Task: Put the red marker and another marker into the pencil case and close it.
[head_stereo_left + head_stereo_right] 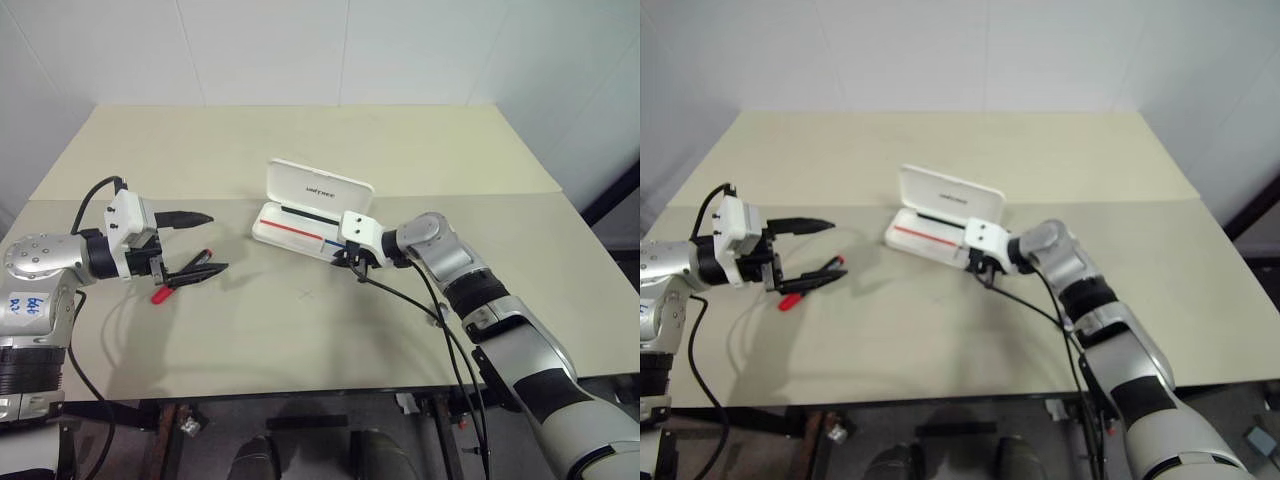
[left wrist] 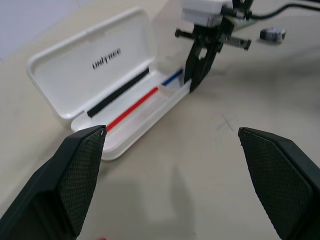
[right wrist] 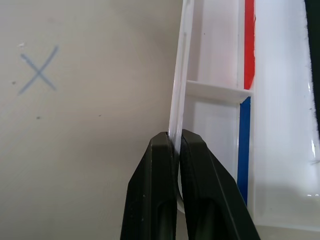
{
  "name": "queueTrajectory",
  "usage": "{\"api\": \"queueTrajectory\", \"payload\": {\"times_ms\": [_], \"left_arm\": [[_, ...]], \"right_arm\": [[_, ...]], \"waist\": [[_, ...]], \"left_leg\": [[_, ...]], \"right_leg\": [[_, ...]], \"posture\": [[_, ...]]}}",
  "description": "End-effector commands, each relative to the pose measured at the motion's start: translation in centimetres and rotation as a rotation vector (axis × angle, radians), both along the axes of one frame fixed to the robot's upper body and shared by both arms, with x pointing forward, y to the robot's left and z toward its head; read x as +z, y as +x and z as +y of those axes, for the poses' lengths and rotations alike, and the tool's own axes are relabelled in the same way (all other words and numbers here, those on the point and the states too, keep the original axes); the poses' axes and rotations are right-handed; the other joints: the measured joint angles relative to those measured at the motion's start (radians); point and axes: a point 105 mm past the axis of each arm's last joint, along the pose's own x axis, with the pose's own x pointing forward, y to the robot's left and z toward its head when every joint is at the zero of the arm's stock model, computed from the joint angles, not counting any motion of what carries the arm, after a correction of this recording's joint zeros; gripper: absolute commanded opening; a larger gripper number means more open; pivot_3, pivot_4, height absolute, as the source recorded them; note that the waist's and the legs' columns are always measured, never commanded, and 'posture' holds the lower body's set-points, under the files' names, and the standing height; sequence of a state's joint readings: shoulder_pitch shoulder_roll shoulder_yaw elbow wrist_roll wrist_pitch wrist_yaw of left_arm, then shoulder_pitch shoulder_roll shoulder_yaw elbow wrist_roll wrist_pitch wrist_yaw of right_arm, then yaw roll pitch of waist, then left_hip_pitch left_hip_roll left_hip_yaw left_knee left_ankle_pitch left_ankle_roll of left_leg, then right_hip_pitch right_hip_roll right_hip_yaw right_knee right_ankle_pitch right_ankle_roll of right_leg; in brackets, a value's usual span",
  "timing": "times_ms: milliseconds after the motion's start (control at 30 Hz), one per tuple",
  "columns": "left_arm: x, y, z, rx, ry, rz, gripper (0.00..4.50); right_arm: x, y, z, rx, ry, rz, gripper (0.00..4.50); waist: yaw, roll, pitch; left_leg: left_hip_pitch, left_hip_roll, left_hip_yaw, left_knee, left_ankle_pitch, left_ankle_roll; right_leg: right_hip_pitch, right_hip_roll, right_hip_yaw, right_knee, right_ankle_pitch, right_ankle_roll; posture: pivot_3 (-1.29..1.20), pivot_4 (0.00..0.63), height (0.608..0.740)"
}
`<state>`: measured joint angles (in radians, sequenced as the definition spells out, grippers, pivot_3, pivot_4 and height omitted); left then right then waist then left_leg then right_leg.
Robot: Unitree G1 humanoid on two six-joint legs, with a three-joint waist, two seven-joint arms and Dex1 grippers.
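Two black-fingered grippers work over a beige table (image 1: 300, 150) backed by a white wall. The pencil case (image 1: 300, 225) lies open near the middle of the table, its lid standing up on the far side and its tray towards the near edge, a red-blue stripe running along the tray floor.

The head views show the whole layout: the left gripper (image 1: 196, 243) hovers near the left edge of the table, and the red marker (image 1: 180, 281) lies on the surface just under its lower finger. The left wrist view adds a close look into the case, with a dark logo printed inside the lid, a black strip along the hinge, and a small grey stub (image 2: 273, 34) on the table past the right arm. The right wrist view shows a pencilled X mark (image 3: 38, 71) on the table beside the case, and a divider crossing the tray.

The left gripper's fingers are spread wide and hold nothing. The right gripper (image 3: 178, 150) has its fingers pressed together, pinching the thin front wall of the pencil case's tray near its right end.
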<state>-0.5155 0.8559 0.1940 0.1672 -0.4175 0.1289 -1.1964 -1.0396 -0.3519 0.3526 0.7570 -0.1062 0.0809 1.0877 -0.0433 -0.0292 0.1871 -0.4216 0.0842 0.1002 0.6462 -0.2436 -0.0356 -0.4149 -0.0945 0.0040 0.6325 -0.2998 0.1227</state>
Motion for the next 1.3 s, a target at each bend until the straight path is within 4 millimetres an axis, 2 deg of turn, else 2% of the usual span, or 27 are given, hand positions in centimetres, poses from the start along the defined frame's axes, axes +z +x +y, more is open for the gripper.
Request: {"api": "queueTrajectory", "payload": {"times_ms": [33,300,433,600,733,800,1167,1300], "left_arm": [[0.9,-0.1,-0.2,-0.014,-0.009,-0.045,4.50],[0.4,0.1,-0.3,-0.016,-0.018,-0.038,4.50],[-0.1,0.0,-0.4,-0.019,-0.025,-0.028,4.50],[-0.3,0.0,-0.5,-0.023,-0.036,-0.017,4.50],[-0.3,0.1,-0.9,-0.023,-0.048,-0.020,4.50],[-0.4,0.0,-1.0,-0.025,-0.054,-0.021,4.50],[-0.3,-0.1,-1.3,-0.022,-0.066,-0.028,4.50],[-0.1,-0.1,-1.3,-0.020,-0.067,-0.033,4.50]], "right_arm": [[2.7,-1.1,-0.4,0.086,0.058,-0.073,0.00],[2.7,-5.8,-2.4,0.195,0.030,-0.009,0.00],[1.0,-9.3,-4.2,0.259,-0.041,0.032,0.00],[-0.1,-10.9,-5.2,0.314,-0.072,0.041,0.00],[-1.7,-9.5,-6.4,0.273,-0.112,0.023,0.00],[-1.7,-8.6,-6.5,0.252,-0.114,-0.007,0.00],[-1.7,-6.9,-5.6,0.275,-0.137,-0.114,0.00],[-1.5,-6.9,-5.2,0.305,-0.130,-0.157,1.20]], "waist": [[0.000,0.000,0.000],[0.010,0.000,0.000],[0.018,0.000,0.000],[0.016,0.000,0.000],[0.015,0.000,0.000],[0.015,0.000,0.000],[-0.001,-0.001,0.000],[-0.010,0.000,0.000]], "left_leg": [[0.000,0.000,0.000,-0.001,0.000,0.000],[-0.002,0.000,0.001,-0.001,-0.001,-0.002],[-0.002,0.000,0.002,-0.001,-0.002,-0.002],[-0.001,0.000,0.002,0.001,-0.004,0.000],[0.001,0.001,0.001,0.000,-0.002,0.000],[0.000,0.001,0.001,0.001,-0.002,0.000],[0.002,0.001,0.001,0.001,0.001,0.001],[0.002,0.001,0.001,0.001,0.005,0.001]], "right_leg": [[0.000,0.000,0.000,-0.001,0.000,0.000],[0.000,0.000,0.000,-0.004,0.000,0.001],[0.000,0.001,0.000,-0.005,0.000,0.001],[0.000,0.000,0.000,-0.006,-0.001,0.001],[0.001,0.001,0.000,-0.004,0.000,0.001],[0.001,0.001,0.000,-0.004,0.000,0.001],[0.002,0.001,0.000,-0.004,0.004,0.000],[0.002,0.001,0.000,-0.004,0.007,-0.002]], "posture": [[0.00,0.150,0.740],[0.00,0.150,0.740],[0.00,0.150,0.740],[0.00,0.150,0.740],[0.00,0.150,0.740],[0.00,0.150,0.740],[0.00,0.150,0.740],[0.00,0.150,0.740]]}}
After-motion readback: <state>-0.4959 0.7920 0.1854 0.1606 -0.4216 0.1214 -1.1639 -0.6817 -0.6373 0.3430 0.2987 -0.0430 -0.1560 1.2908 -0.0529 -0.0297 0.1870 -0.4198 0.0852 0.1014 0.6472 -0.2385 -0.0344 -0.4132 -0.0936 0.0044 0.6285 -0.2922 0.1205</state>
